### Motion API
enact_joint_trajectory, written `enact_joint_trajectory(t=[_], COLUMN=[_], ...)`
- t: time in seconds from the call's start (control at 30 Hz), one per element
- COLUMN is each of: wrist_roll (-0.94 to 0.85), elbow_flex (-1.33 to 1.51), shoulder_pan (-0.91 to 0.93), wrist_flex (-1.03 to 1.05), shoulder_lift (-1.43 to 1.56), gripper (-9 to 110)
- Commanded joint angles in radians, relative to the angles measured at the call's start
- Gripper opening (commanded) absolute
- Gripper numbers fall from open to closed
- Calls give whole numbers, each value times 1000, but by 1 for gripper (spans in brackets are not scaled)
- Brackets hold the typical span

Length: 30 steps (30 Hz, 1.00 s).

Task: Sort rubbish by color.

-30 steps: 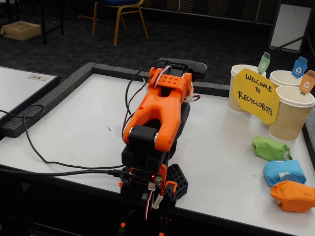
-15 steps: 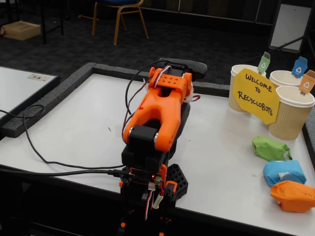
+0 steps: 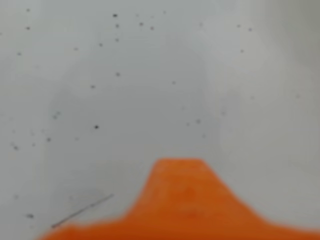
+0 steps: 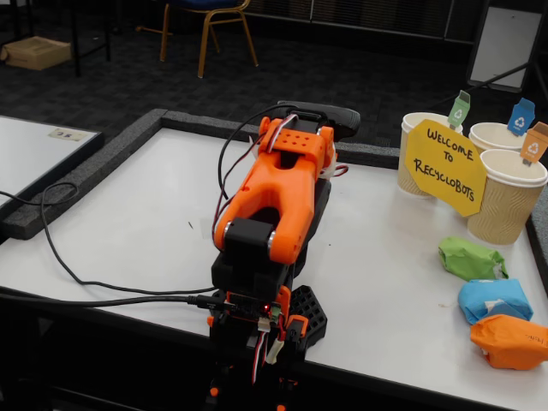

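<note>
Fixed view: arm [image 4: 278, 201] folded over desk [image 4: 137, 223], pose unchanged vs. prior frames, so sorting not begun. Gripper hidden; open or closed, can't tell. Green wad [image 4: 471, 258], blue wad [image 4: 495, 300], orange wad [image 4: 510, 341] lie untouched at right, near cups [image 4: 505, 201].

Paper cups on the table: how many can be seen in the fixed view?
3, all at the far right: one cup partly behind the yellow sign, one behind it, one nearest. The sign might hide more.
</note>
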Motion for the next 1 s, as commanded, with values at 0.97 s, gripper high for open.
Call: enact_joint_trajectory(t=[0.97], wrist_roll=[9], elbow_flex=[-46], shoulder_pan=[-8], wrist_flex=[-2], shoulder_lift=[31], gripper=[0])
